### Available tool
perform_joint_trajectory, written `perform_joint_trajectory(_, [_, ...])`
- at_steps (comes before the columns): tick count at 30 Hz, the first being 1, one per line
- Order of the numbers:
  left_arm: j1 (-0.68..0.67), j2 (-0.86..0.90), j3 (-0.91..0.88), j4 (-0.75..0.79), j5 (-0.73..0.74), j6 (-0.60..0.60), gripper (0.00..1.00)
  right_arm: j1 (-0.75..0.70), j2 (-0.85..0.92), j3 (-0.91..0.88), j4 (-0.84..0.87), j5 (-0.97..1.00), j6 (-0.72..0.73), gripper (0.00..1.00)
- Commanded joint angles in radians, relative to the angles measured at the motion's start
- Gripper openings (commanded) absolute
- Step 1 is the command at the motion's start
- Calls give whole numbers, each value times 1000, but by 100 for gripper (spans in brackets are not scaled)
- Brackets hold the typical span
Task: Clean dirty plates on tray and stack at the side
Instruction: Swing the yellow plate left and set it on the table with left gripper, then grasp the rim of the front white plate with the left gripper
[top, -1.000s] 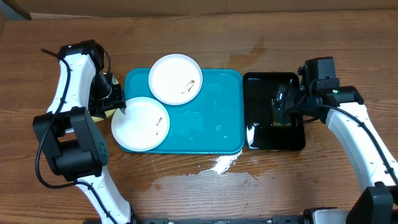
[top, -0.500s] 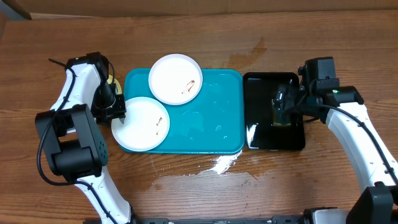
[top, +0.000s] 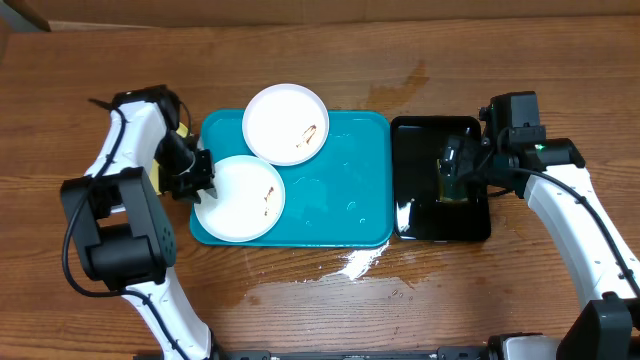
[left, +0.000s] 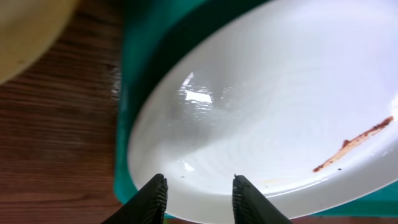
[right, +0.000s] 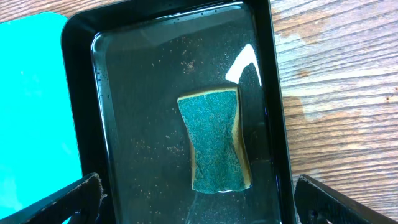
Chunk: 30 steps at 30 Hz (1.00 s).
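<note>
From overhead, the turquoise tray lies with its long axis running left to right. The far plate overhangs its far rim, and the near plate lies inside its left end, where the left gripper sits. The left wrist view shows the near plate glossy white with a thin brown streak, and the fingers are spread at its rim, clamping nothing. In the right wrist view, the right gripper gapes wide above a green-faced sponge in the black tray just right of the turquoise tray.
</note>
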Motion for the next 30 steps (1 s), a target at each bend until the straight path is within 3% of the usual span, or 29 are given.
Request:
perform_joint_trajectory(1, [-45,-26,-5,14,-13,22,39,-1,5,9,2,-5,2,100])
perform_joint_trajectory(7, [-75,-27,0,49,-191,-5,22,-1,5,9,2,-5,2,100])
perform_joint_trajectory(14, [-71,-27,39,62,-250,-8,27,-1,5,9,2,-5,2,100])
perform_joint_trajectory(23, [-66,-27,37,127,-333,-4,28,-1,5,9,2,-5,2,100])
perform_joint_trajectory(30, [-68,-27,-21,166,-269,12,26,-1,6,9,2,-5,2,100])
